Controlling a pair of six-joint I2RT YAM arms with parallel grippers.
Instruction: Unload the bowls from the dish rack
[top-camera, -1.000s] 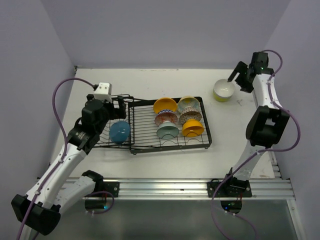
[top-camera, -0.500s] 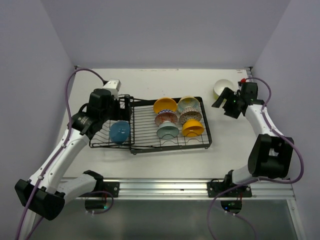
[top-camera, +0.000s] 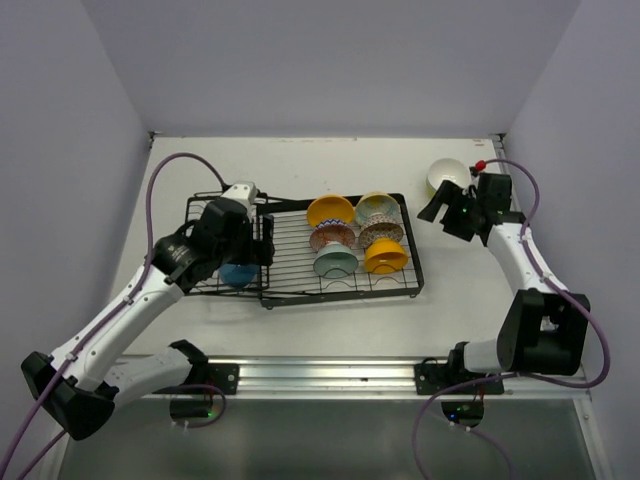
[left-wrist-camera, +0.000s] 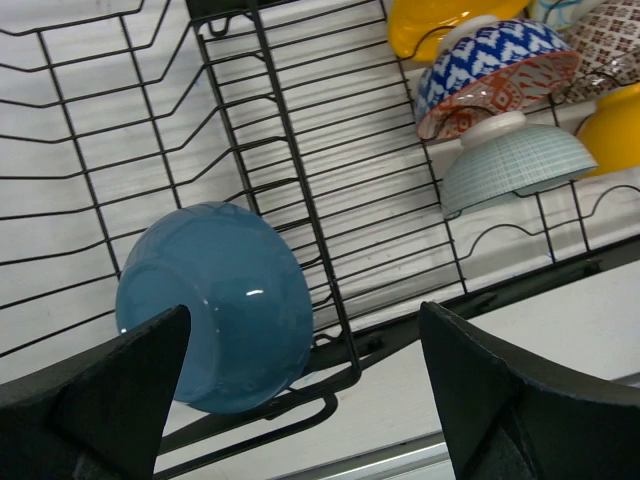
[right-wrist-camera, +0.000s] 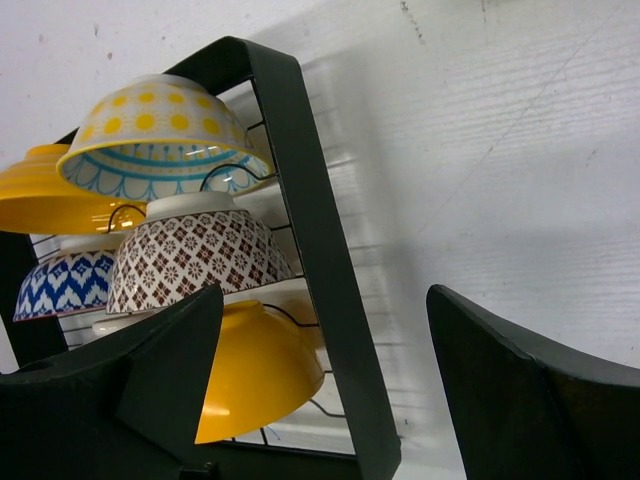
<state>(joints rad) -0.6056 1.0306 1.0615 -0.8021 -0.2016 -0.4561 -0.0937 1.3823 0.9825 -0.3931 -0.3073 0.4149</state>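
Observation:
The black wire dish rack (top-camera: 296, 256) lies mid-table. Its left slotted section holds a blue bowl (top-camera: 238, 273) on its side. The grid section holds orange-yellow (top-camera: 330, 211), yellow-dotted (top-camera: 377, 207), red-brown and blue patterned (top-camera: 330, 237), brown patterned (top-camera: 381, 232), pale teal (top-camera: 336, 262) and second orange-yellow (top-camera: 386, 257) bowls. My left gripper (top-camera: 256, 250) is open just above the blue bowl (left-wrist-camera: 215, 305), which lies between the fingers (left-wrist-camera: 100, 400) toward the left one. My right gripper (top-camera: 437, 213) is open and empty beside the rack's right rim (right-wrist-camera: 305, 230), facing the orange-yellow bowl (right-wrist-camera: 255, 370).
A yellow-green bowl (top-camera: 447, 177) stands on the table at the back right, behind my right gripper. The walls close in on the left, back and right. The metal rail (top-camera: 330, 375) with the arm bases runs along the near edge.
My left gripper has moved forward and down from the rack's back-left corner to over the blue bowl. My right gripper has moved from the yellow-green bowl toward the rack's right end.

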